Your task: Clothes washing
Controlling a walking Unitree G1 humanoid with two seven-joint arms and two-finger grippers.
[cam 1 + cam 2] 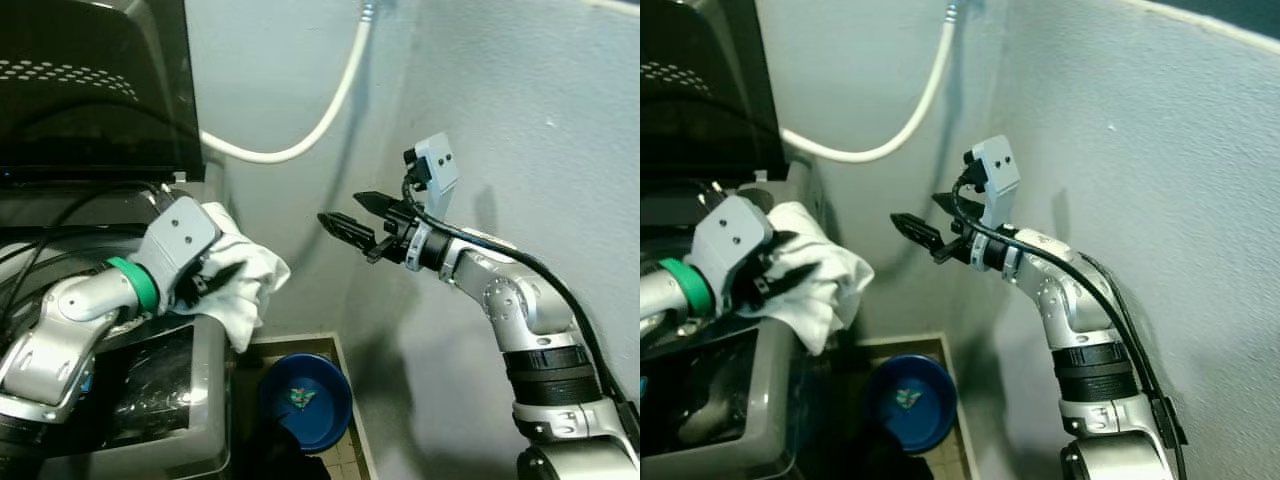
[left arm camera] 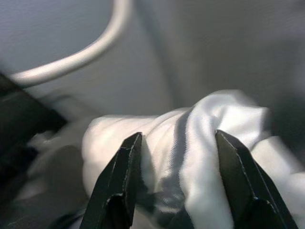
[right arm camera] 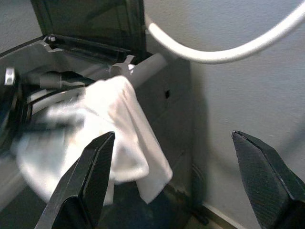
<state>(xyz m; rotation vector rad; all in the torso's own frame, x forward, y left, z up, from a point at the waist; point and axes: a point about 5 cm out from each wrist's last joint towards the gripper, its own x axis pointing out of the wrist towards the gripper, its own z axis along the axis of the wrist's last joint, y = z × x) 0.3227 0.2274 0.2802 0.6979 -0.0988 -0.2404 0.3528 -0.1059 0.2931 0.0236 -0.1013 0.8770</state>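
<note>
A white cloth (image 1: 248,272) hangs bunched over the right rim of the top-loading washing machine (image 1: 212,395), whose dark lid (image 1: 90,80) stands raised. My left gripper (image 1: 214,281) is shut on the cloth, its black fingers (image 2: 119,181) pressing into the folds of cloth (image 2: 209,119). My right gripper (image 1: 342,208) hovers open in the air to the right of the cloth, close to the corner of the wall, with nothing between its fingers (image 3: 86,181). From the right wrist, the cloth (image 3: 121,119) is draped over the machine's edge.
A white hose (image 1: 305,140) curves along the wall behind the machine. A blue basin (image 1: 305,400) sits on the tiled floor in the narrow gap between machine and wall. The grey wall (image 1: 540,120) is close on my right. Black cables lie across the machine's top.
</note>
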